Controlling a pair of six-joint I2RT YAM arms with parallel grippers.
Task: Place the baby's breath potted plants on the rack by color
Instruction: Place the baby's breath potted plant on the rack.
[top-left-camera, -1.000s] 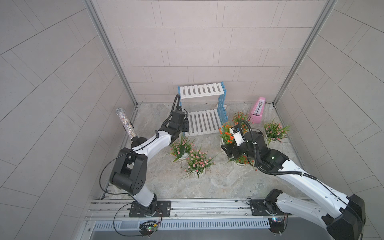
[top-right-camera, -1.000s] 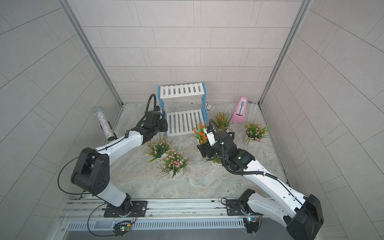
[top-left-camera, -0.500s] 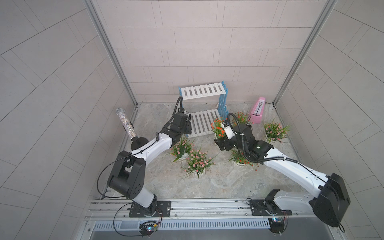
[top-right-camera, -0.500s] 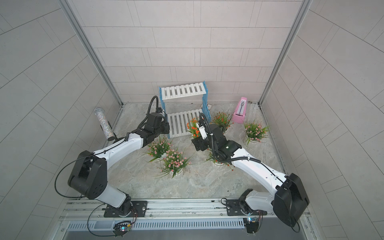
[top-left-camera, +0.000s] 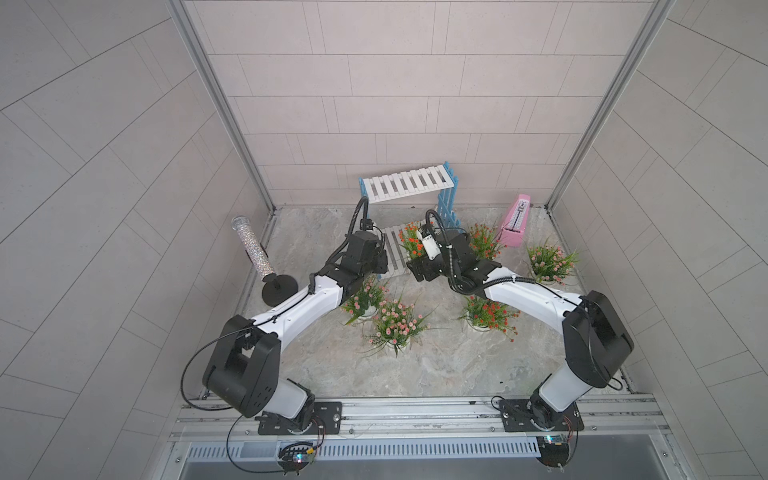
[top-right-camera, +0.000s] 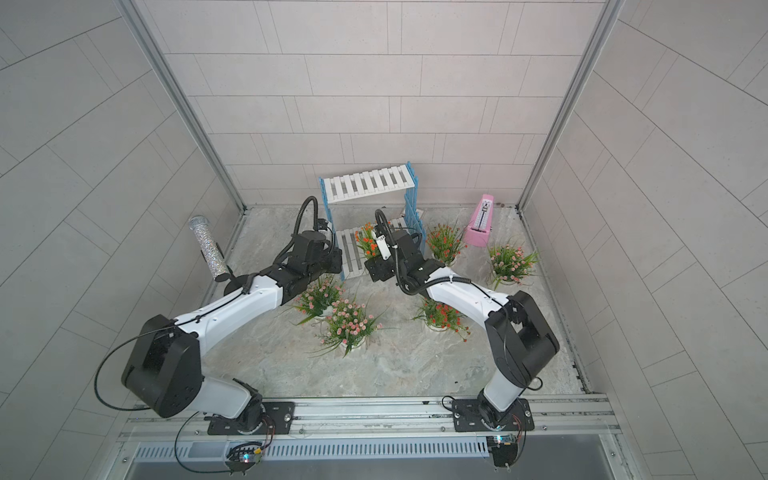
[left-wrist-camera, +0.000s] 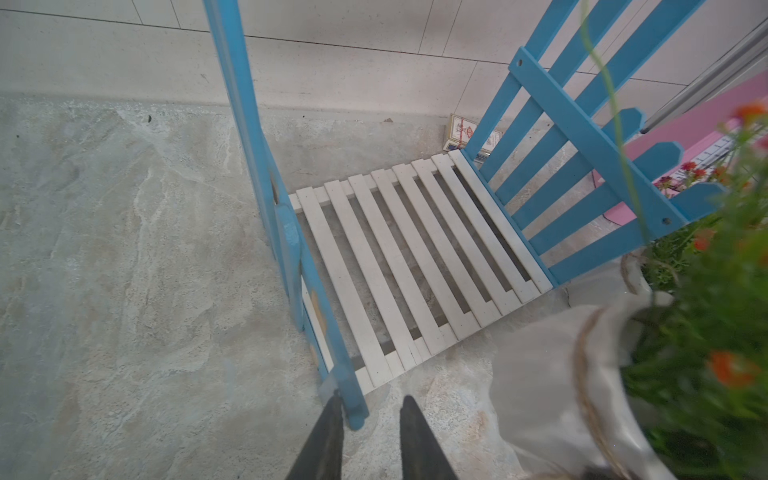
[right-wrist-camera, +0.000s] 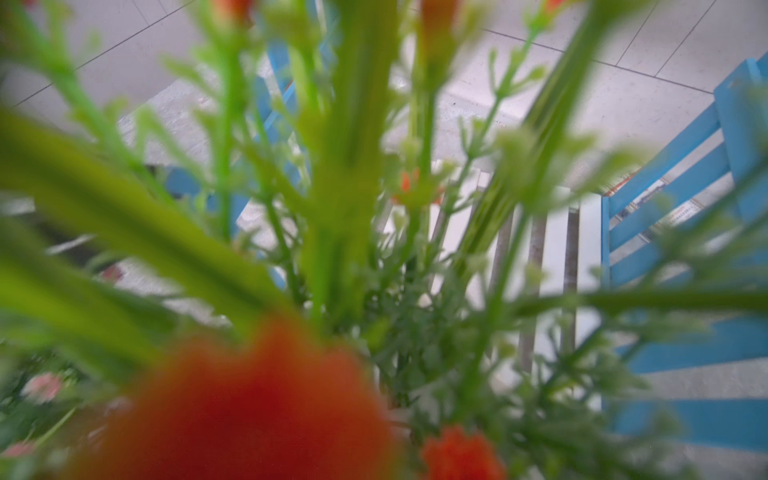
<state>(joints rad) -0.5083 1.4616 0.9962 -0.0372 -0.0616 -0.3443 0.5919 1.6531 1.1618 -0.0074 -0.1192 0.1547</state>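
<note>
One orange-red plant (top-left-camera: 411, 241) is gripped low down by the right gripper (top-left-camera: 417, 266), whose fingers are hidden under foliage. Its white pot (left-wrist-camera: 552, 374) is tilted just off the front right corner of the rack's (top-left-camera: 405, 187) lower shelf (left-wrist-camera: 395, 257), not on the slats. The left gripper (left-wrist-camera: 370, 409) is open at the front picket of the rack's blue side. On the floor (top-left-camera: 436, 365), a second orange-red plant (top-left-camera: 482, 241) stands beside the pink metronome (top-left-camera: 515, 220) and a third orange-red plant (top-left-camera: 488, 313) under the right arm. Two pink plants (top-left-camera: 397, 326) are close together under the left arm, and a lone pink plant (top-left-camera: 550, 262) is far right

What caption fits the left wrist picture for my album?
Left gripper open at the rack's blue side, orange-red plant beside the bare lower shelf.
</note>
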